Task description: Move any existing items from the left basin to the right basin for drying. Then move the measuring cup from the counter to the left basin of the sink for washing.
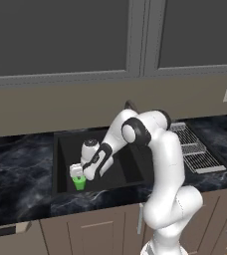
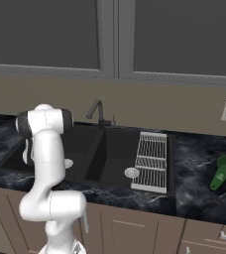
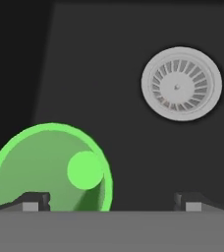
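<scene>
The white arm (image 1: 160, 164) bends forward and down, wrist low, its pincer (image 1: 77, 174) pointing downward with jaws spread wide.

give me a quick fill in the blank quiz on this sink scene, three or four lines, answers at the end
1. The bright light-green handleless tumbler cup stands in the ____ of the two matte black basins.
2. The darker green measuring cup with a stick handle lies on the black marble-look ____.
3. The white wire drying rack sits beside the narrower black basin, on the side away from the dark gooseneck ____.
4. The gripper hangs above the tumbler with its fingers ____.

Missing words: wider; counter; faucet; open
</scene>
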{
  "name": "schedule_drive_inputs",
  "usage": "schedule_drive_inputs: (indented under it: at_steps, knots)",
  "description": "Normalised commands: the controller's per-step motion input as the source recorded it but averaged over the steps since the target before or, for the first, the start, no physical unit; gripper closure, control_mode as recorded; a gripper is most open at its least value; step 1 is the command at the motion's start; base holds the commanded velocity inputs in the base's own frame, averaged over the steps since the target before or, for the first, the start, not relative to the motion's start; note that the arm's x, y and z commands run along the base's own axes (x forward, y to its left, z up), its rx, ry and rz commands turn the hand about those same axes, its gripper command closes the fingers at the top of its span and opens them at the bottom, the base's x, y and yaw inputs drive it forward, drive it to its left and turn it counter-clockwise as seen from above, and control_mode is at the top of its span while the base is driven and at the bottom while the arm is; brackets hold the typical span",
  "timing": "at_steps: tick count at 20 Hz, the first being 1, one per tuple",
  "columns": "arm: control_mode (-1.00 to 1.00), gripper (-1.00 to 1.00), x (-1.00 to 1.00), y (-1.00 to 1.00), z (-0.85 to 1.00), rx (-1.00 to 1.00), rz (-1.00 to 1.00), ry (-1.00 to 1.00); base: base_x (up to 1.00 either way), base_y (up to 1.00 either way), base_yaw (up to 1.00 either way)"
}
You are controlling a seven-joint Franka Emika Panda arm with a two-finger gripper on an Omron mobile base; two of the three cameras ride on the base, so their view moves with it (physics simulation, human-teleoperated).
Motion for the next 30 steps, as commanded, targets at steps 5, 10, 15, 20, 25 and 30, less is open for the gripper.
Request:
schedule_drive_inputs:
  at_steps: [5, 10, 15, 20, 25, 30]
  knots:
    - [-1.0, -1.0, 0.14, 0.03, -0.09, 0.0, 0.0, 0.0, 0.0, 0.0, 0.0]
    - [-1.0, -1.0, 0.1, 0.05, -0.08, 0.0, 0.0, 0.0, 0.0, 0.0, 0.0]
    - [-1.0, -1.0, 0.01, 0.04, -0.1, 0.0, 0.0, 0.0, 0.0, 0.0, 0.0]
    - [-1.0, -1.0, -0.01, 0.0, -0.16, 0.0, 0.0, 0.0, 0.0, 0.0, 0.0]
    - [-1.0, -1.0, 0.0, 0.0, -0.12, 0.0, 0.0, 0.0, 0.0, 0.0, 0.0]
    - [-1.0, 1.0, 0.0, 0.05, -0.12, 0.0, 0.0, 0.0, 0.0, 0.0, 0.0]
